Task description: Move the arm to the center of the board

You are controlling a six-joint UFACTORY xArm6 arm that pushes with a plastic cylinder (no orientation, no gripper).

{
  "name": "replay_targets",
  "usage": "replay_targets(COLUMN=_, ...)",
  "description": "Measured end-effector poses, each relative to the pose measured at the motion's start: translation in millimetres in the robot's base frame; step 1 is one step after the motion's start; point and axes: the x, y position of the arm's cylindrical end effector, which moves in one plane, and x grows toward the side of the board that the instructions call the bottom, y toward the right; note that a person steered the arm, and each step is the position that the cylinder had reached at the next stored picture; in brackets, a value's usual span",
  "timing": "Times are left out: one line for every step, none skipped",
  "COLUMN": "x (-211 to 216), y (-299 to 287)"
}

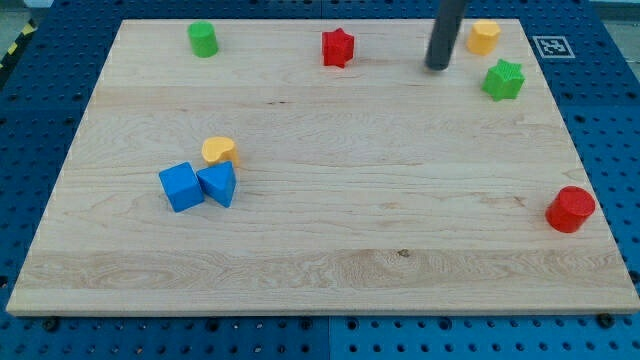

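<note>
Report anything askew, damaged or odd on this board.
Nothing stands out. The blocks sit flat on the board, none toppled or damaged. My tip rests near the view's top, left of the yellow block, far from the board's centre.

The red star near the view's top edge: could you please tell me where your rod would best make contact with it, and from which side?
I have no fingers, only my tip, so I would push rather than grip. The red star sits to the view's left of my tip, apart from it. I would probably press into a notch between two points on its right side, so it slides without spinning.
</note>
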Motion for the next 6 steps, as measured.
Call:
replay_targets(x=34, y=-48)
replay_targets(x=58, y=-114)
replay_targets(x=70, y=-166)
replay_targets(x=80, y=-126)
replay_targets(x=129, y=-83)
replay_targets(x=154, y=-97)
